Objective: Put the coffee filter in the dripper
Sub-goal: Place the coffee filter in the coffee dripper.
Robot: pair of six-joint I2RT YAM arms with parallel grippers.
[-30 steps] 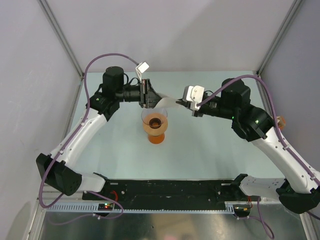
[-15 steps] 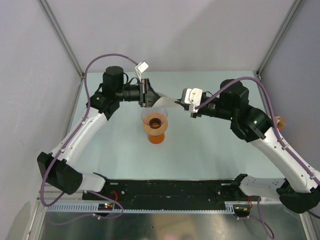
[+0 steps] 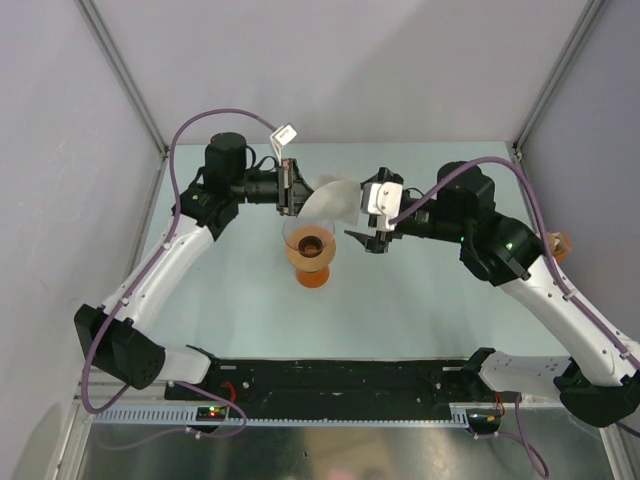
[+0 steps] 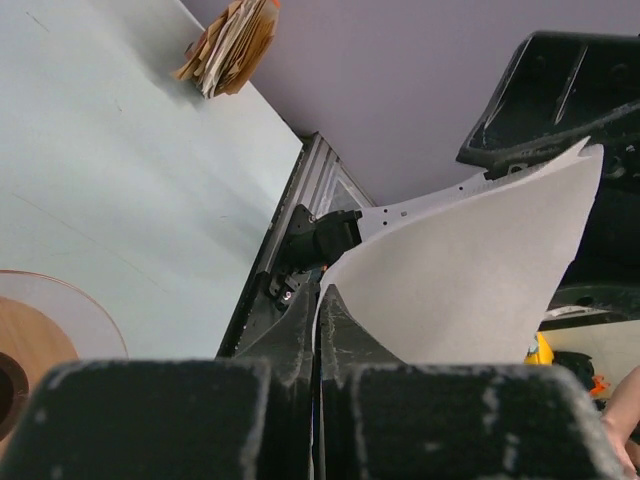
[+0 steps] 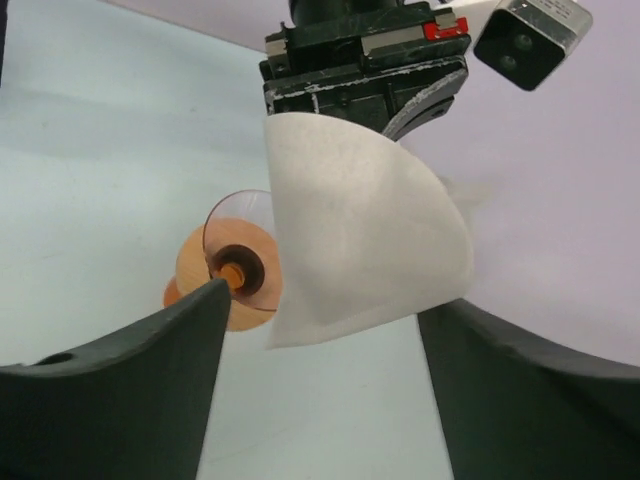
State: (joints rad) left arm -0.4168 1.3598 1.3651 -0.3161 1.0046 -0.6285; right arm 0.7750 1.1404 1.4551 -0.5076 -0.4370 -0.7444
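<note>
Pale mint tabletop (image 3: 420, 300) lies under your arms. Your left gripper (image 3: 292, 188) pinches one edge of the coffee filter (image 3: 330, 198), a curved fan of matte white paper held in the air near the clear, orange-based cone of the dripper (image 3: 310, 250). Your right gripper (image 3: 365, 238) has its jaws spread wide at the filter's free edge.

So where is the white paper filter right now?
Top view, centre: the coffee filter is pinched in the left hand, raised just behind the dripper.

The coffee filter (image 3: 330, 197) hangs close above the dripper (image 3: 310, 250), crowding its mouth.
</note>
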